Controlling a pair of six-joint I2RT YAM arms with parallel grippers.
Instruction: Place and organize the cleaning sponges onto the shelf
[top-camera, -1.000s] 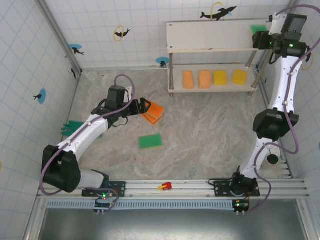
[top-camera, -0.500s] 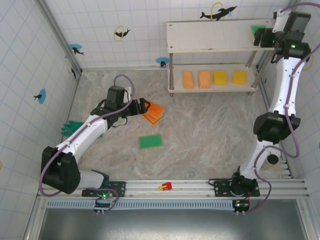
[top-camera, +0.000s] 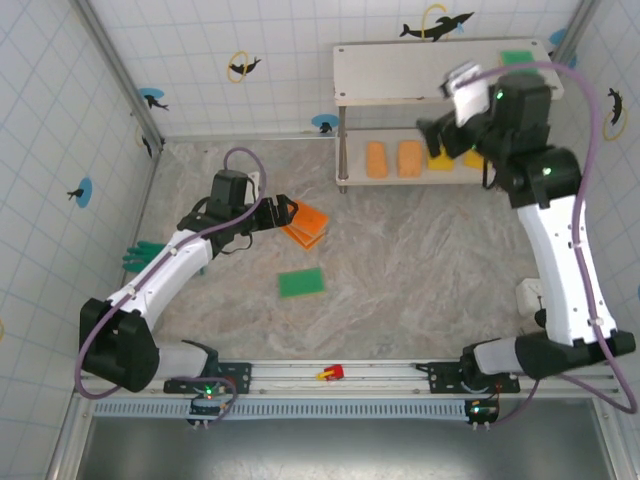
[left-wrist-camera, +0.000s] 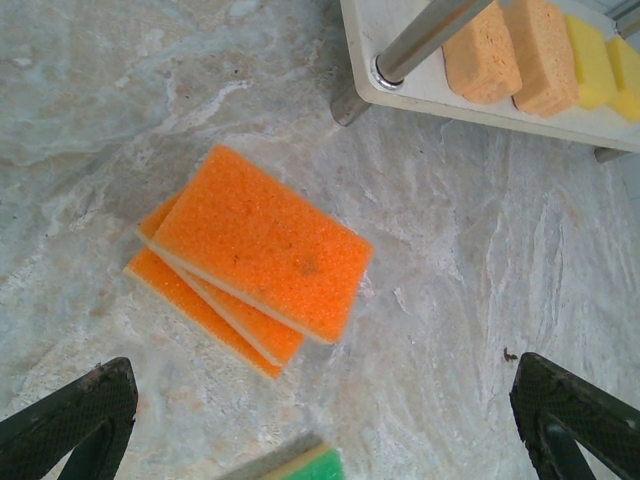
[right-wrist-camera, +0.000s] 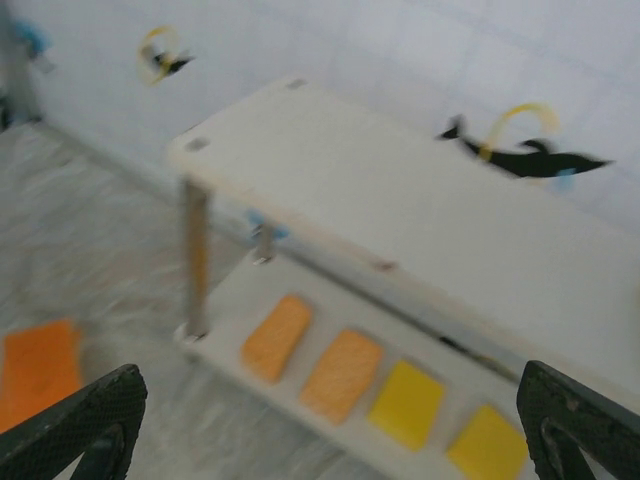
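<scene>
**Right gripper (top-camera: 438, 132) open wide, empty, at the shelf (top-camera: 400, 70)**

Top board: one top green sponge (top-camera: 517, 57), far right corner. Lower board: two pale orange sponges (right-wrist-camera: 277, 337) and two yellow sponges (right-wrist-camera: 405, 403), in a row. Left gripper (left-wrist-camera: 322, 368) spread wide, empty, over the orange sponge stack (left-wrist-camera: 262, 243) on the table (top-camera: 420, 260). The loose green sponge (top-camera: 301, 282) lies near the stack.

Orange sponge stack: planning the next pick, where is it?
In the top view the orange sponge stack lies on the table left of centre, just ahead of the left gripper.
</scene>
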